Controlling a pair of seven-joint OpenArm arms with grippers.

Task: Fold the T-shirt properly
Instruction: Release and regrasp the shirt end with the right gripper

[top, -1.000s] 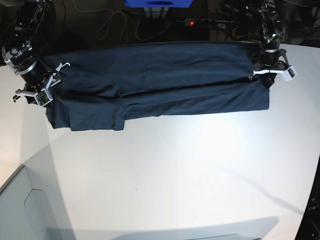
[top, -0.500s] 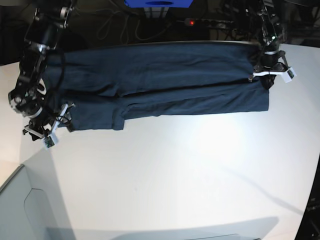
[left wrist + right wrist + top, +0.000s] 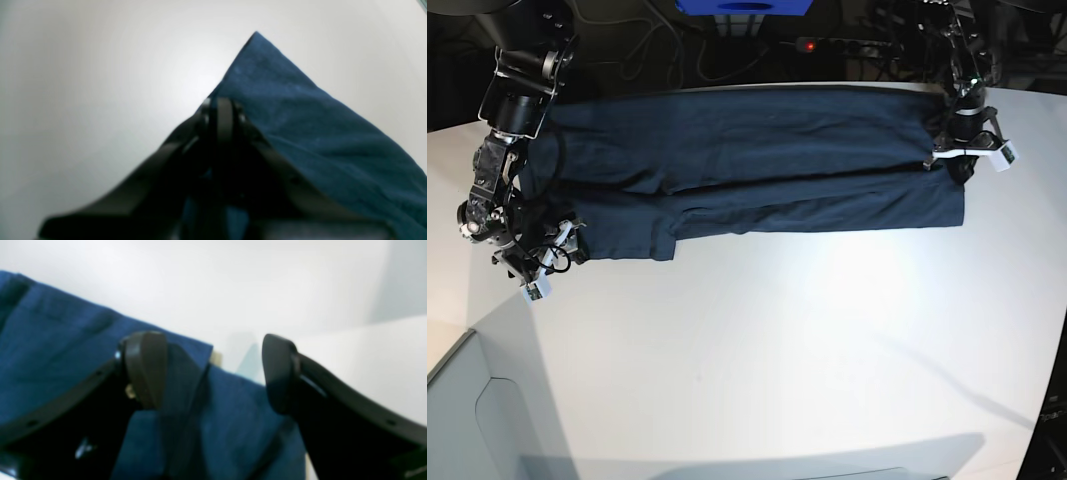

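Observation:
The dark navy T-shirt [image 3: 757,160] lies in a long band across the far part of the white table [image 3: 807,350], its long sides folded in. My left gripper [image 3: 965,163] is at the band's right end, shut on the cloth. In the left wrist view the gripper [image 3: 222,110] is pinched together with the T-shirt [image 3: 317,133] draped to its right. My right gripper [image 3: 549,262] is at the band's near left corner. In the right wrist view this gripper [image 3: 213,373] is open, its fingers [image 3: 146,370] over the T-shirt's edge [image 3: 66,350].
Behind the table's far edge are dark floor, cables, a power strip with a red light [image 3: 807,44] and a blue box [image 3: 742,6]. A grey panel [image 3: 467,410] sits at the near left corner. The table's right edge is close to the left gripper.
My right arm has swung from the T-shirt's far left edge toward me to its near left corner, then settled there. The left gripper has stayed at the right end.

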